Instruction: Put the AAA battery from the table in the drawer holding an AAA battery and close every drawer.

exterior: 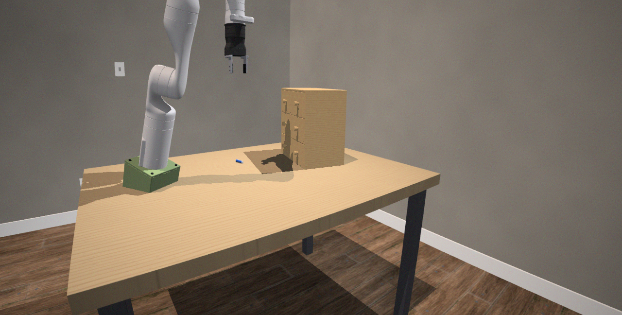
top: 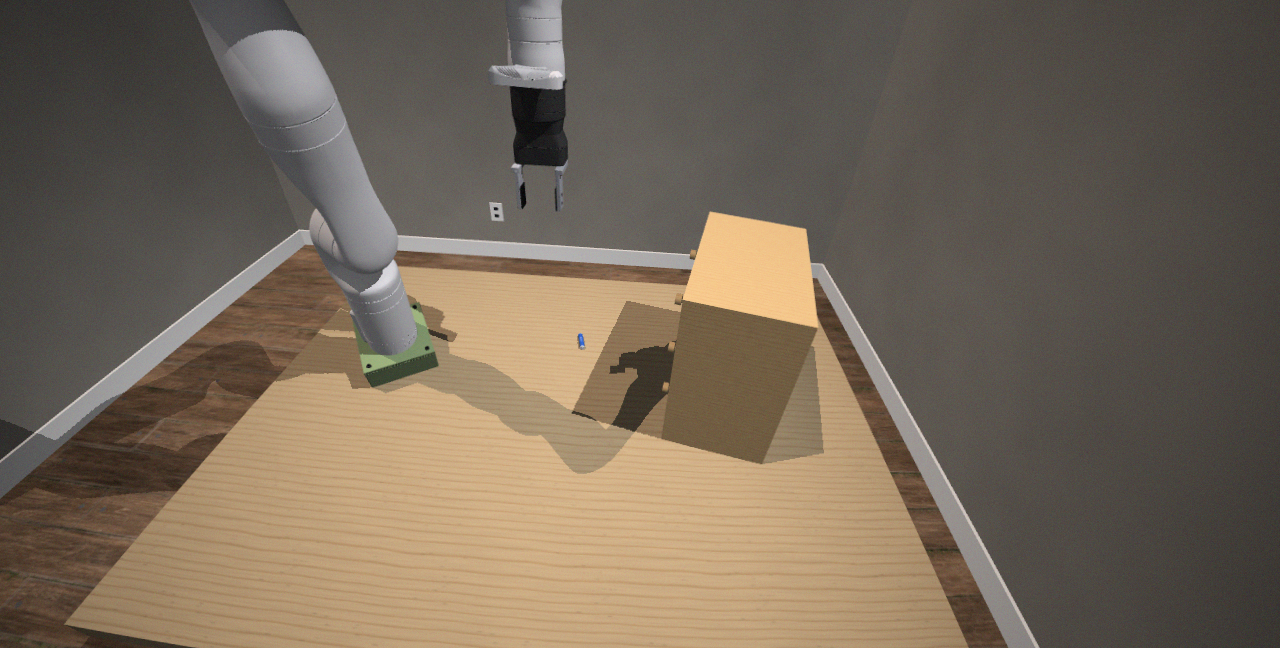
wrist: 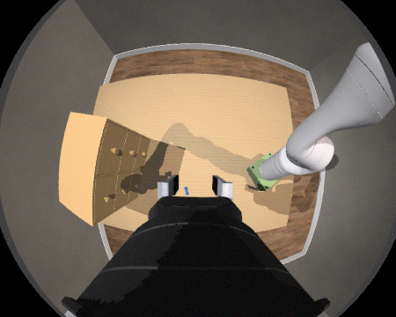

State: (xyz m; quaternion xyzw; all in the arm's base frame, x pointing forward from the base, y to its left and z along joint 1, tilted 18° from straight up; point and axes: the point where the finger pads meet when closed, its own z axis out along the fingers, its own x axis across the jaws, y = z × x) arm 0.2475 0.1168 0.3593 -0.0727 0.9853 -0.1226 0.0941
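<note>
A small blue AAA battery [top: 580,340] [exterior: 239,161] [wrist: 187,190] lies on its side on the table between the robot base and the chest. The light wooden chest [top: 750,268] [exterior: 323,128] [wrist: 79,163] stands upright, its knobbed front facing the robot base. Its drawers show in two columns and three rows, and all look pushed in. What they hold is hidden. My gripper [top: 540,198] [exterior: 237,68] [wrist: 195,181] is open and empty, pointing down, high above the table and above the chest's top level, on the chest's front side.
The wooden table [top: 501,536] [exterior: 208,217] [wrist: 233,97] bears the green robot base [top: 400,366] [exterior: 163,181] [wrist: 255,172] at the side opposite the chest. The chest stands near the table's far edge from the base. Shadows of the arm and chest fall before the drawer fronts.
</note>
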